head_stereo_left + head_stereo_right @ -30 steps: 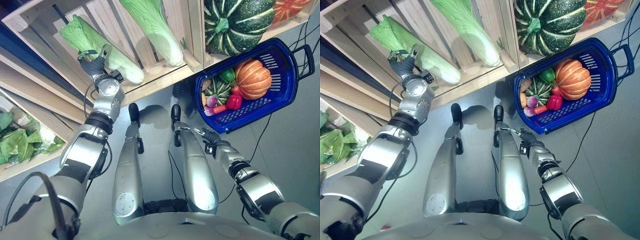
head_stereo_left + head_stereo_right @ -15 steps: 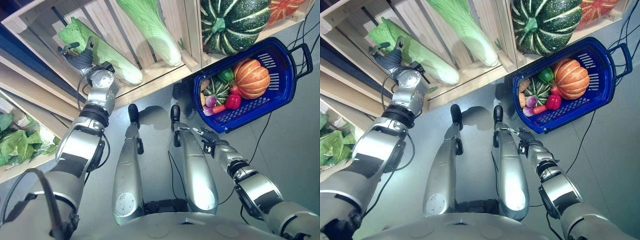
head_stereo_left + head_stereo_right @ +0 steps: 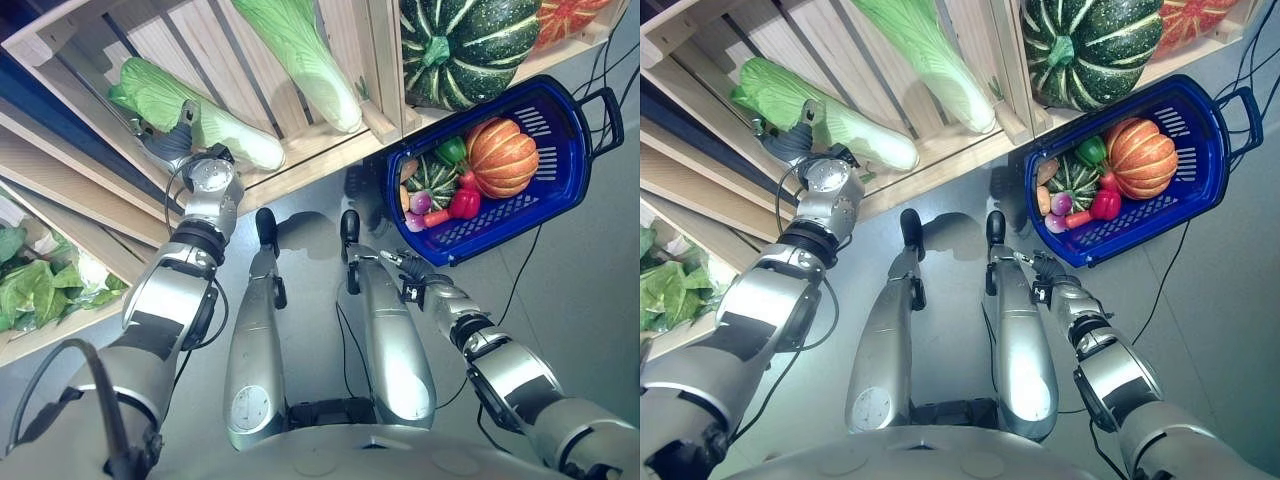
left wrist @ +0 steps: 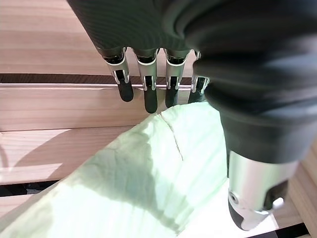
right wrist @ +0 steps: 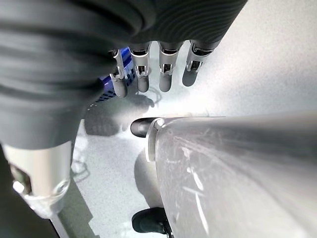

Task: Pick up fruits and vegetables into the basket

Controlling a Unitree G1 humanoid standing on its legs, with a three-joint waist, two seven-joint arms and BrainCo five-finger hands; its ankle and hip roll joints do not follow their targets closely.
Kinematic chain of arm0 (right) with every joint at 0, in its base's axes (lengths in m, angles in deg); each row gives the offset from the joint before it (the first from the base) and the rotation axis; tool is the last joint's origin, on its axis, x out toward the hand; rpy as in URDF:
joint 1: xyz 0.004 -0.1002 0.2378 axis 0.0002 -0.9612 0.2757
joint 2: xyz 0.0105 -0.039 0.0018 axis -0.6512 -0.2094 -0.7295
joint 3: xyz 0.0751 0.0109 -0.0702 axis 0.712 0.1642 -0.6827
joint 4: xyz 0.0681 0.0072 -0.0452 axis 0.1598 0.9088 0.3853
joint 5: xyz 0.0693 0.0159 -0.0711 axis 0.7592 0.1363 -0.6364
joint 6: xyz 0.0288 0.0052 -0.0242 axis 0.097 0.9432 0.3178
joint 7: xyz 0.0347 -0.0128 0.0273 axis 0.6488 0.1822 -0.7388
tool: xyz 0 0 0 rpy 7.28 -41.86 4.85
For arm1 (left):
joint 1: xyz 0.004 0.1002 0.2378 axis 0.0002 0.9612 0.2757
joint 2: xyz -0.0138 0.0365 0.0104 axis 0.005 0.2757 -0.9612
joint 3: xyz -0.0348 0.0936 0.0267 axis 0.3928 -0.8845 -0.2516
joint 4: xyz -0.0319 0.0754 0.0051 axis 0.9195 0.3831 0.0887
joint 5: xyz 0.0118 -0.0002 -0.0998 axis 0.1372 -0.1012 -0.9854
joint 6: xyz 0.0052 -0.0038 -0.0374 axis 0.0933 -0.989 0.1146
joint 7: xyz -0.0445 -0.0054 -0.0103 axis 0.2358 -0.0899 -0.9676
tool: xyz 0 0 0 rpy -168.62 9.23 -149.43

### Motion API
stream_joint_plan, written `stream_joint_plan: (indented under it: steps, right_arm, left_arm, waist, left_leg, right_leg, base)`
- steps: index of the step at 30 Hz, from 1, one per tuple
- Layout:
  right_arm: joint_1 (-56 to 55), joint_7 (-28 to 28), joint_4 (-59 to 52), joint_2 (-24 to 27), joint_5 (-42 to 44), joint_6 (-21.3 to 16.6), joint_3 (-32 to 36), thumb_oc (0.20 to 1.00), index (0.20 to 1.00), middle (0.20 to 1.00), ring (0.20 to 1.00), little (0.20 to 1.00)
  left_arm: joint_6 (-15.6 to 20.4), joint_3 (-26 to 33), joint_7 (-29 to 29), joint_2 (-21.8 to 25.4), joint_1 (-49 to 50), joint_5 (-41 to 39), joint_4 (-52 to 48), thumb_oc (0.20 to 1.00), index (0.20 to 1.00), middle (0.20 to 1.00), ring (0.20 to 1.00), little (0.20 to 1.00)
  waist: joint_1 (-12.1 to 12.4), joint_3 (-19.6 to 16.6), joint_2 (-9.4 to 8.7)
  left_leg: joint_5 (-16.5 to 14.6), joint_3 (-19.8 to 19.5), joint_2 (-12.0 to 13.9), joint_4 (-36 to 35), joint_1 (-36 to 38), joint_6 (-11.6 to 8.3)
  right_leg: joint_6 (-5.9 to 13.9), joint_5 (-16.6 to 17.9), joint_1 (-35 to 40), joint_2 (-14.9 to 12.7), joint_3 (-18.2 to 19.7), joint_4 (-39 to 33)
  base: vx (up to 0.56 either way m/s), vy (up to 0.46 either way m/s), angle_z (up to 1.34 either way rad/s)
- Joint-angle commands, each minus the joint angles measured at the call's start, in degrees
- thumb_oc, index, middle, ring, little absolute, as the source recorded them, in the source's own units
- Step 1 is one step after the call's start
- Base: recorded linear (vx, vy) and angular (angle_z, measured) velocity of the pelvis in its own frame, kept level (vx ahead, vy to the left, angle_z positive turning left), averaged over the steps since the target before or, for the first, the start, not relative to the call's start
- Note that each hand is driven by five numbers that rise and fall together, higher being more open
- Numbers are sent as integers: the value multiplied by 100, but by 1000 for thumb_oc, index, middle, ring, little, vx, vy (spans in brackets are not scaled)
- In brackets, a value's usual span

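Green and pale, the long cabbage (image 3: 200, 115) lies in the wooden crate (image 3: 80, 45), and the left hand (image 3: 170, 143) is right over its leafy end. In the left wrist view the fingers (image 4: 148, 94) are straight and spread above the leaves, with the thumb (image 4: 255, 198) on the other side, so the hand is open and holds nothing yet. I think the next job is to grab this cabbage. To do it well, the hand should go lower and close around the thick middle, not the soft leaf tips, which could tear or slip.

A second cabbage (image 3: 300, 55) lies in the same crate, close beside the first one. The blue basket (image 3: 560, 195) sits on the grey floor (image 3: 570, 290), well apart from the cabbage. It already holds an orange pumpkin (image 3: 505, 155) and some small vegetables (image 3: 440, 195); I cannot tell them all apart. The right hand (image 3: 405, 272) hangs low near the basket, fingers relaxed and empty.
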Motion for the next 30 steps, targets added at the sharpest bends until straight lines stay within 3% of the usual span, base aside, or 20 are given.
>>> stream_joint_plan:
  steps: [1, 16, 30]
  right_arm:
    - [-82, 26, 56, -115, 79, 45, -26, 1000, 1000, 1000, 1000, 1000]
    - [13, 38, 53, -112, 37, 110, 24, 1000, 1000, 1000, 1000, 1000]
    - [-14, -53, 21, 28, 37, 136, -64, 1000, 1000, 1000, 1000, 1000]
  left_arm:
    - [292, 376, -81, -12, 98, -262, 242, 1000, 1000, 1000, 1000, 1000]
    - [237, 229, -1260, -297, 324, -834, 250, 1000, 1000, 1000, 1000, 1000]
    - [63, -14, -1534, 60, -211, -1132, 17, 1000, 1000, 1000, 1000, 1000]
  waist:
    - [99, -188, -171]
    - [96, -188, -144]
    - [-1, -188, -119]
  left_leg:
    - [-682, -117, -244, 567, -253, 91]
    - [-656, -92, -250, 536, -283, 93]
    - [-689, -46, -221, 592, -298, 87]
  right_leg:
    - [148, 311, 219, 100, -11, -661]
    - [164, 324, 178, 124, -22, -649]
    - [156, 272, 143, 136, 3, -568]
  base:
    - [0, 0, 0]
    - [0, 0, 0]
    - [3, 4, -1]
